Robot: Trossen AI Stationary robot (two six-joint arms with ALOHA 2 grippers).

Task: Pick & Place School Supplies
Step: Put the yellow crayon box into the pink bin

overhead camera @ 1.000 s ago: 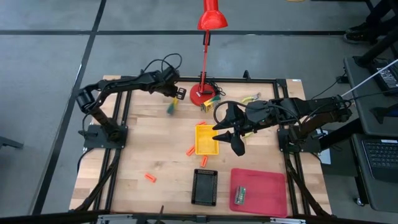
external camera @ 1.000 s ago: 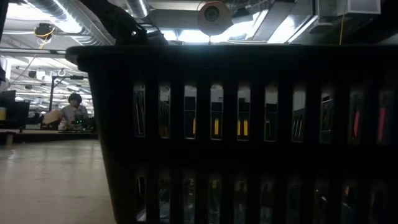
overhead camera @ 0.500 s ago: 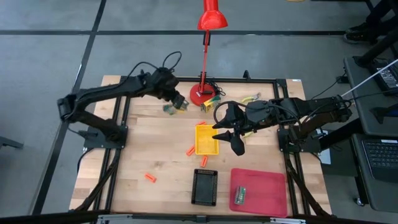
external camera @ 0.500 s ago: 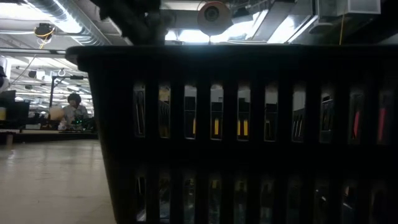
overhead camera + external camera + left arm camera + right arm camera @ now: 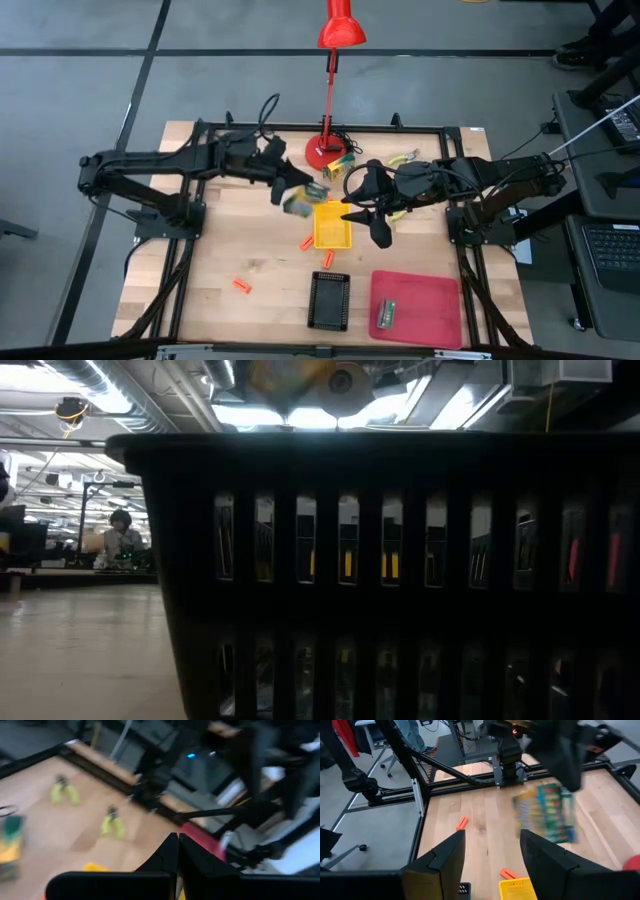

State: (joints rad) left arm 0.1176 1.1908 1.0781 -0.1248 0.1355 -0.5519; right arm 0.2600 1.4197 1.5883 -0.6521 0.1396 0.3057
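I logged: wooden table [image 5: 250, 255]; rectangular yellow plastic tray [image 5: 331, 224]; left gripper [image 5: 291, 196] clamped on yellow-green printed cardboard box [image 5: 300, 199], held above table just beside tray; right gripper [image 5: 372, 214], fingers apart, hovering at tray's other side.

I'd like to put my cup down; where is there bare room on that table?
The left half of the table is mostly bare, one orange stick aside. It is crowded around the yellow tray, the lamp base and the red tray.
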